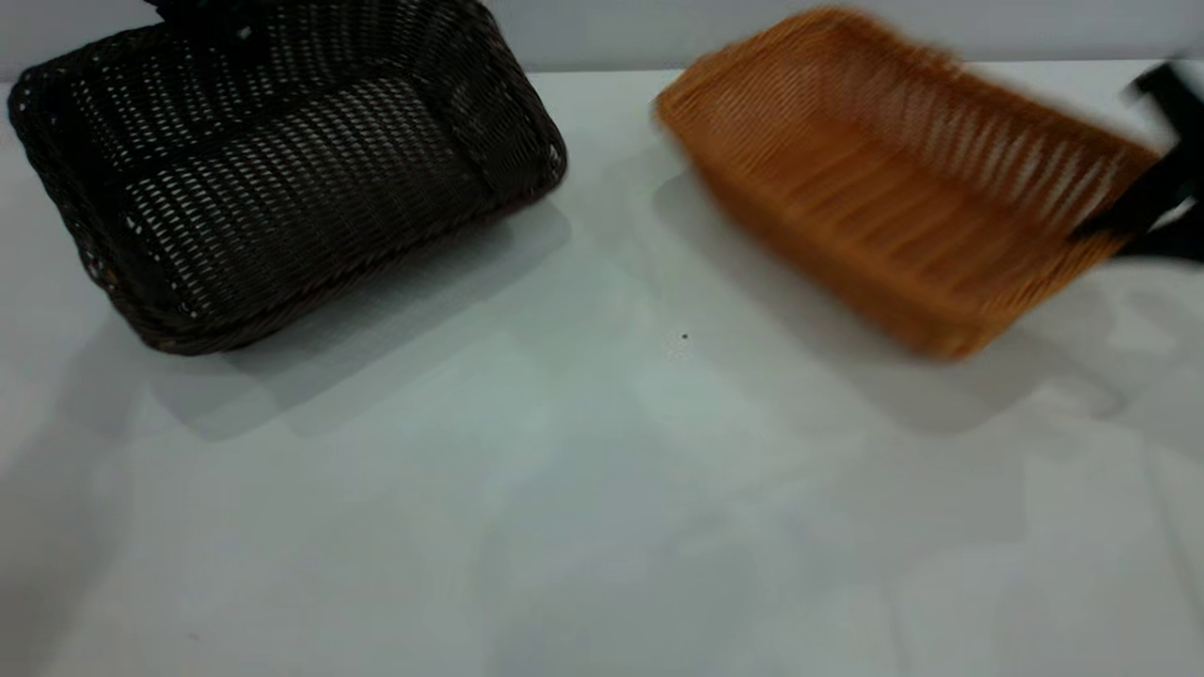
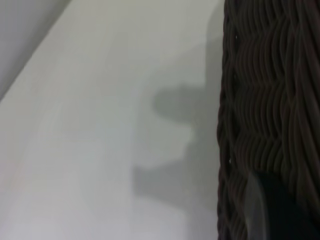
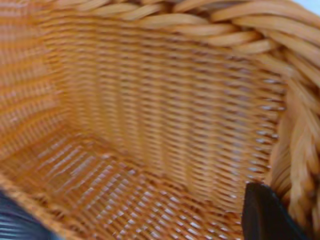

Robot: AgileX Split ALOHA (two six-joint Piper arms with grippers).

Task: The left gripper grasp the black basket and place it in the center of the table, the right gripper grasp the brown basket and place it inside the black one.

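The black basket (image 1: 282,169) hangs tipped up, its open mouth tilted toward the outside camera, with its near lower edge clear of the table (image 1: 602,489) and its far rim raised. At that far rim is the left gripper (image 1: 202,11), just a dark shape at the top of the basket; it looks to have the rim, though how wide its jaws stand cannot be told. From the left wrist camera, the black basket's woven wall (image 2: 270,115) fills one side of the view, with one dark finger (image 2: 280,210) pressed right against the weave and bare table (image 2: 110,125) beside it, carrying the gripper's shadow.

To the right of the black basket, well apart from it, the brown basket (image 1: 894,179) hangs tilted and clear of the table, its shadow lying beneath it. Its end farthest from the black basket is the high one, and there the right gripper (image 1: 1152,188) is clamped on the rim. The right wrist camera looks straight into the brown basket (image 3: 150,125), braided rim along the edge of the view, one dark fingertip (image 3: 265,215) inside against the wall.

Between the two baskets lies open table.
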